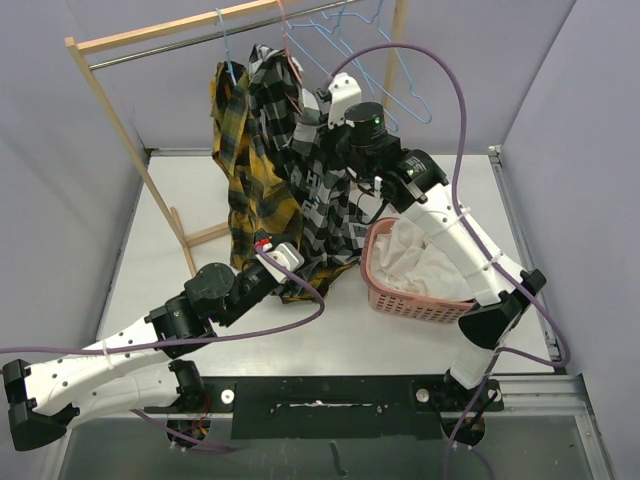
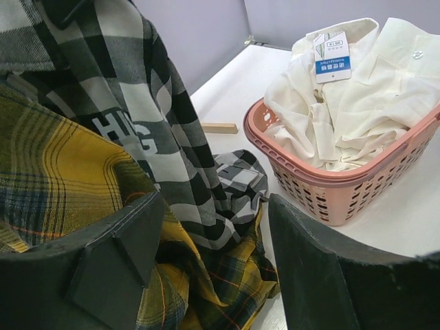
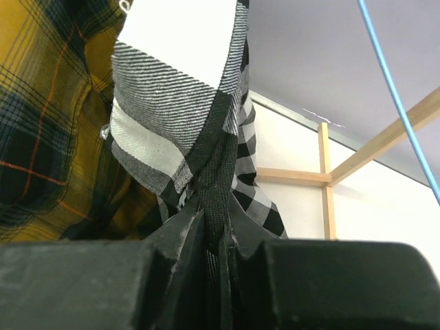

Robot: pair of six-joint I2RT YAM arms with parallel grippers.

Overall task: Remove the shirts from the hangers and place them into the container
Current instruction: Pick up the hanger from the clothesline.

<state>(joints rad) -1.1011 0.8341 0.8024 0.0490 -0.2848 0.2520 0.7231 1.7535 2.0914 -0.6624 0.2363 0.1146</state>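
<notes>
The black-and-white check shirt (image 1: 312, 175) hangs from a pink-red hanger (image 1: 286, 45) on the rack's metal rail (image 1: 200, 42), its tail trailing down onto the table (image 1: 330, 335). The right gripper (image 3: 216, 237) meets it high up, near the collar. Its fingers are pressed together on a twisted fold of the check cloth.

At 9 o'clock of that shirt, touching it, hangs the yellow-and-black plaid shirt (image 1: 245, 185) on a light blue hanger (image 1: 224, 45). At 7 o'clock, low by the hems of both shirts, sits the left gripper (image 2: 213, 254). Its fingers (image 2: 124, 254) stand wide apart and grip nothing, and plaid cloth lies just in front of the gap.

At 4 o'clock the pink basket (image 1: 410, 302) stands on the table, just beside the trailing check hem, with the white shirt (image 1: 420, 255) heaped inside and rising over its rim. At 1 o'clock two bare blue hangers (image 1: 395, 70) hang on the rail. The wooden rack (image 1: 110, 110) frames the back left.
</notes>
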